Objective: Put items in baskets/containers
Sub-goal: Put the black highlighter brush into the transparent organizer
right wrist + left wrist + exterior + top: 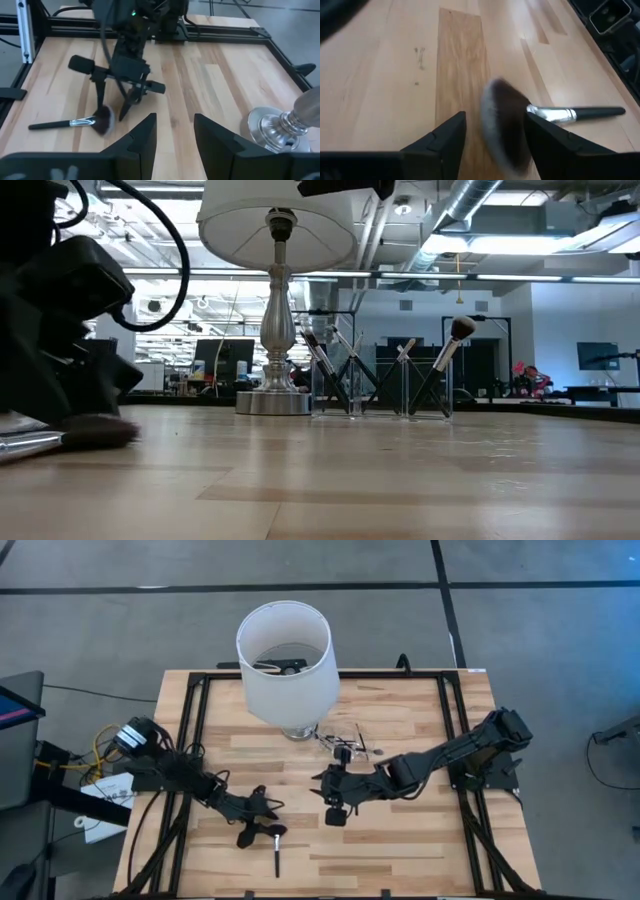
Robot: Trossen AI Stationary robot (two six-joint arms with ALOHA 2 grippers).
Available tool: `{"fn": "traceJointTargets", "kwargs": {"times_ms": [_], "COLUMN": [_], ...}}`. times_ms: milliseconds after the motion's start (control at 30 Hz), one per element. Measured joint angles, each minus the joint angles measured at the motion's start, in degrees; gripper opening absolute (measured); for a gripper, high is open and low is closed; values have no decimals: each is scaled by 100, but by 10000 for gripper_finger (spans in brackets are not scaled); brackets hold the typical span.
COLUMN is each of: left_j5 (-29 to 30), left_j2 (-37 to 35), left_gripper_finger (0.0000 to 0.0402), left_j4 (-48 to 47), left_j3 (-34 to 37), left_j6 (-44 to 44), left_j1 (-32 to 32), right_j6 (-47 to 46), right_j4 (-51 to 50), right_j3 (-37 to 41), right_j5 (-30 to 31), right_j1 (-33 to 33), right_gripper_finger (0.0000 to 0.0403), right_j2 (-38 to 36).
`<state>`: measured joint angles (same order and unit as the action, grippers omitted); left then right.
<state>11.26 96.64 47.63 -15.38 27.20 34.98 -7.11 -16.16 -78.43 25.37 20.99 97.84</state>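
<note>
A makeup brush (580, 114) with a black handle, a silvery ferrule and a dark, bushy head (502, 125) lies flat on the wood table near its front left. My left gripper (495, 135) is open and slants down over it, one finger on each side of the head; the same brush (70, 123) and gripper (112, 107) show in the right wrist view. Several other brushes (455, 350) stand leaning in clear containers (380, 385) by the lamp. My right gripper (175, 135) hangs open above mid-table, nothing between its fingers. My left gripper comes at the brush's head (492, 107) slanting down from the table's left, its fingers (555, 145) standing across the brush on either side of the head. I cannot tell whether a finger touches it. The brush lies flat on the table.
A lamp with a white shade (288, 665) stands on its silvery base (280, 130) at the table's far middle, right beside the clear containers (345, 745). A black frame (455, 730) runs along the table's edges. Bare wood lies between the two grippers.
</note>
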Motion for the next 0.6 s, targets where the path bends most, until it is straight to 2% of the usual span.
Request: {"fn": "traceJointTargets", "kwargs": {"times_ms": [100, 200, 467, 600], "left_j5": [82, 123, 95, 281], "left_j2": [191, 223, 32, -9], "left_gripper_finger": [189, 159, 16, 8], "left_j4": [96, 87, -52, -43], "left_j3": [-25, -26, -8, -1], "left_j6": [-2, -14, -317, -327], "left_j1": [-15, -19, -116, -354], "right_j6": [-7, -9, 5, 110], "right_j4": [-1, 0, 323, 1020], "right_j3": [0, 0, 7, 5], "right_j5": [-1, -5, -51, -194], "right_j1": [-36, -59, -57, -51], "right_gripper_finger": [122, 121, 121, 123], "right_j2": [0, 0, 300, 864]}}
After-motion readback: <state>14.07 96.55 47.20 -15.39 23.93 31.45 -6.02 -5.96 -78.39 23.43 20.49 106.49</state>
